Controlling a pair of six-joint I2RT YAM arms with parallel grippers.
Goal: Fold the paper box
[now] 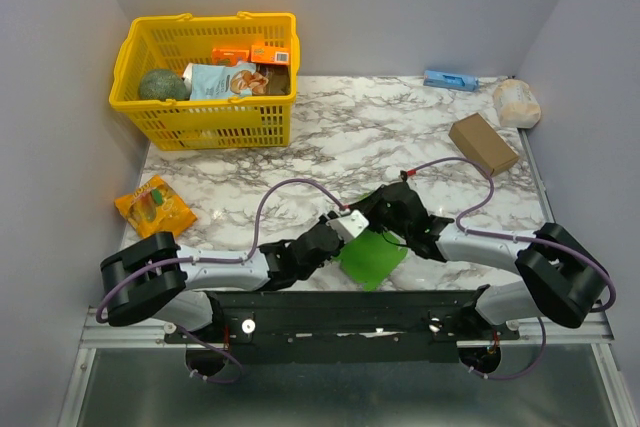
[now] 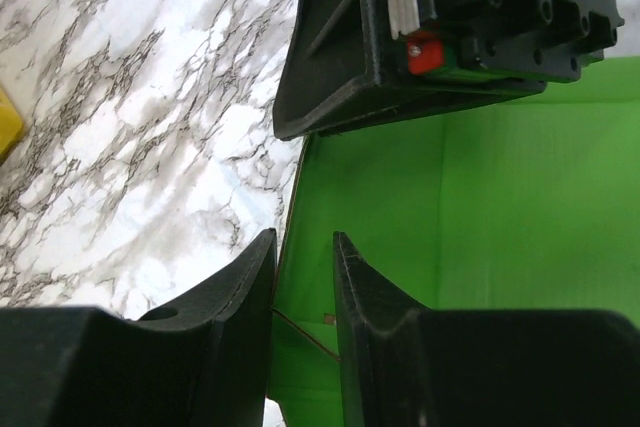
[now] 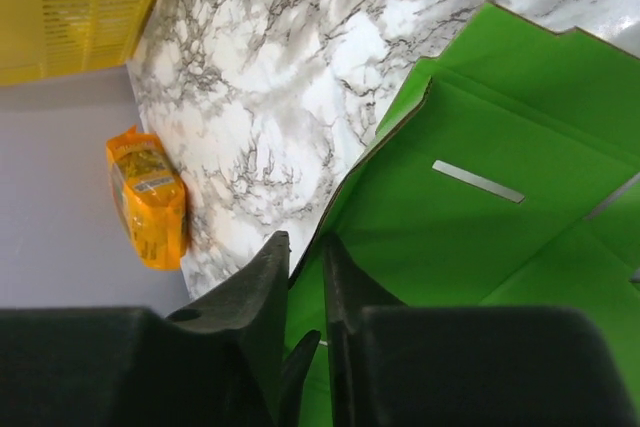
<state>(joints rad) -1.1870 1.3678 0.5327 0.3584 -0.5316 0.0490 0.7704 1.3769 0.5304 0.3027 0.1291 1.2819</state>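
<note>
A: Where is the box (image 1: 372,262)?

B: It lies on the table (image 1: 330,147), near the front edge and about in the middle, where the two arms meet. It is green card, spread mostly flat, with creases and one thin slit in a panel.

A: Which way does it point?

B: From above it looks like a diamond, with one corner toward the arm bases. I cannot tell its long axis, because the grippers cover the far part.

A: And the fingers?

B: The left gripper (image 2: 303,247) pinches one edge of the card, and that edge runs into the narrow gap between its fingers. The right gripper (image 3: 305,247) has its fingers drawn close on both sides of another edge, so it looks grasped too. A second green layer shows beneath that edge.

A: What is around?

B: A yellow basket (image 1: 215,125) stands far left. An orange packet (image 1: 155,205) is by the left edge. A brown box (image 1: 483,143) and a white bag (image 1: 516,103) are far right. All are well apart from the green card. Purple cables (image 1: 270,207) arch just beside the grippers.

A: Anything hidden?

B: In the left wrist view the black body of the right gripper hides the upper card. The goods in the basket can be seen: a green round item, orange boxes and a blue-and-white bag.
</note>
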